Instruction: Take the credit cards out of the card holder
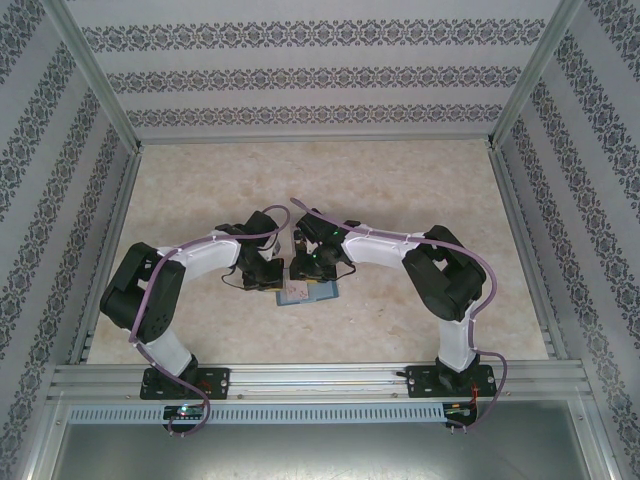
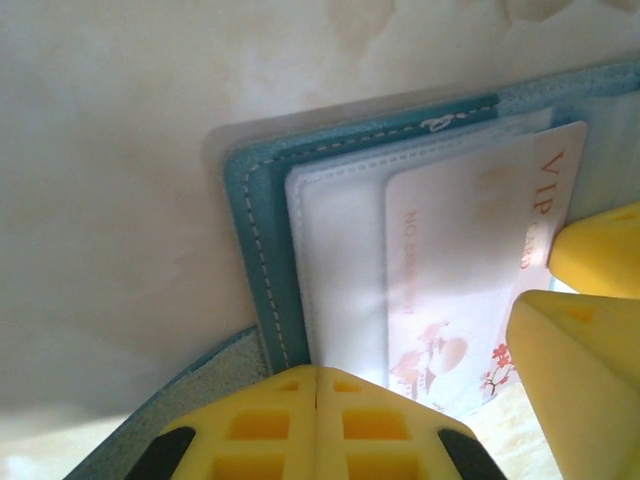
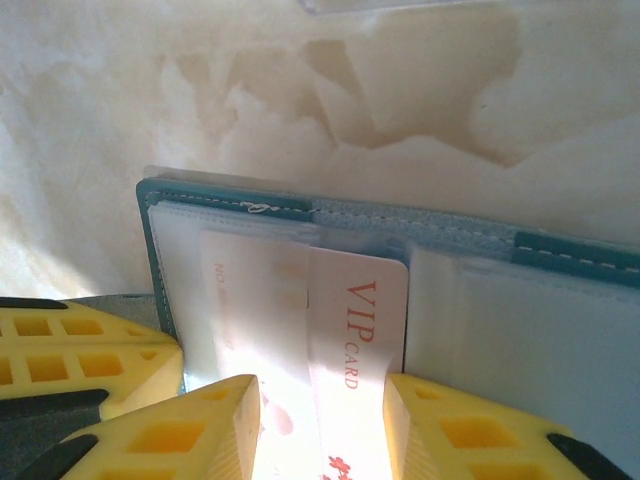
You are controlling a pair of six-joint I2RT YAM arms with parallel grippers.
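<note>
Teal holder (image 1: 310, 293) overhead, VIP card (image 3: 355, 320) at wrist

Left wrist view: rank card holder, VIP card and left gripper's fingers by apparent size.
1. card holder, runs off frame
2. VIP card
3. left gripper's fingers, cropped by the frame and nearest the camera, so unsure against the card
</note>
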